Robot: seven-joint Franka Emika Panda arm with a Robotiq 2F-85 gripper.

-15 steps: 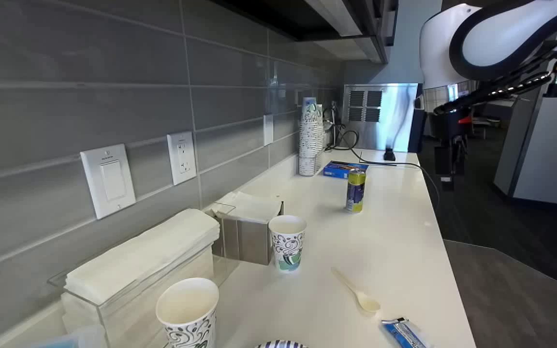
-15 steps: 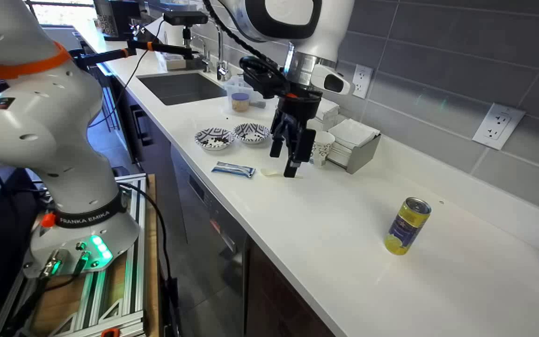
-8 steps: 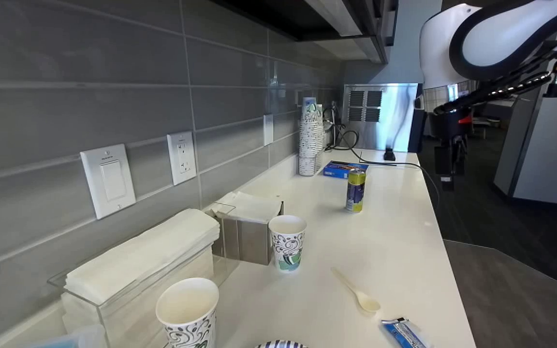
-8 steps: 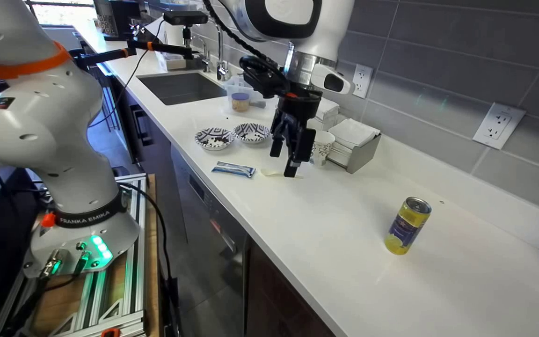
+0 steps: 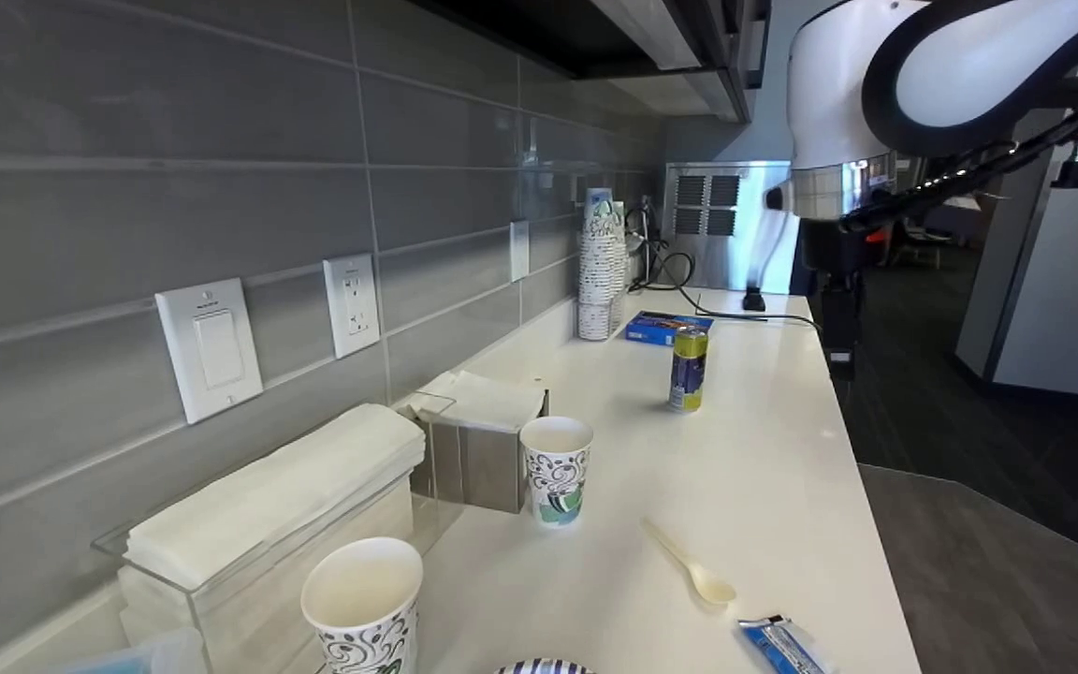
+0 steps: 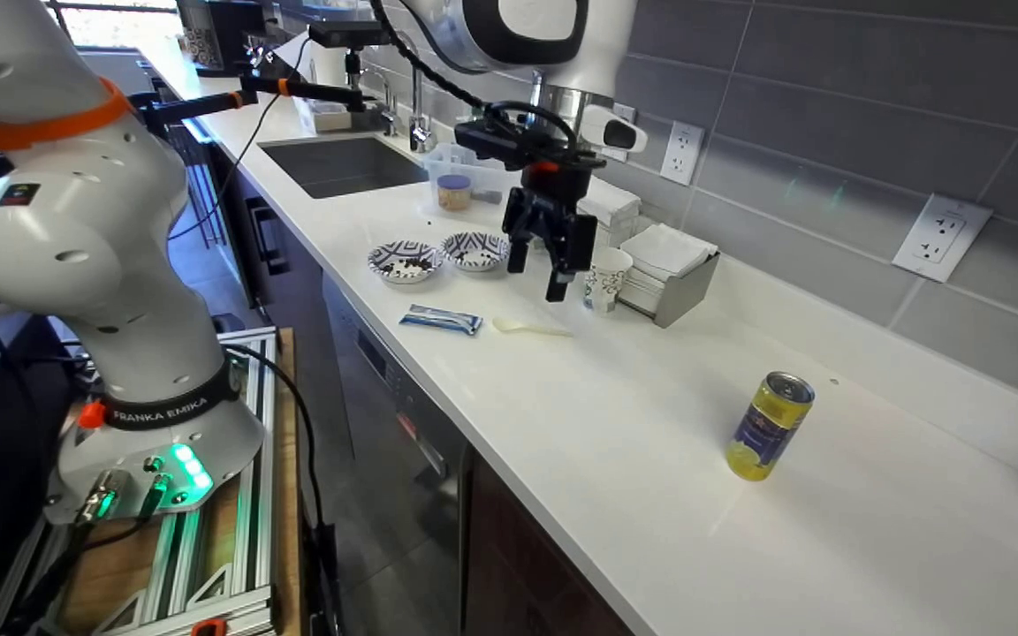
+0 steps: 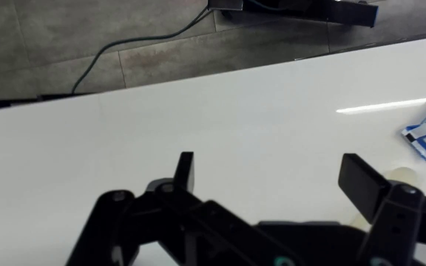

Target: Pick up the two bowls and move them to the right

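Two shallow white bowls with a dark blue pattern stand side by side on the white counter in an exterior view: the left bowl (image 6: pixel 399 251) with dark bits in it, the right bowl (image 6: pixel 474 241) with pale contents. Only the striped rim of a bowl (image 5: pixel 546 666) shows in an exterior view, at the bottom edge. My gripper (image 6: pixel 537 281) hangs above the counter to the right of the bowls, pointing down. In the wrist view the gripper (image 7: pixel 268 164) has its fingers wide apart with only counter behind the gap. The bowls are out of the wrist view.
A blue-white wrapped bar (image 6: pixel 441 320) and a cream spoon (image 6: pixel 531 328) lie in front of the bowls. A paper cup (image 6: pixel 604 281) and napkin holder (image 6: pixel 686 290) stand near the wall. A yellow can (image 6: pixel 767 433) stands farther right. The counter's front edge (image 7: pixel 198 77) crosses the wrist view.
Over the last half second the arm has moved: my gripper has shifted slightly left in one exterior view and slightly up in the other. The bowls and other objects have not moved.
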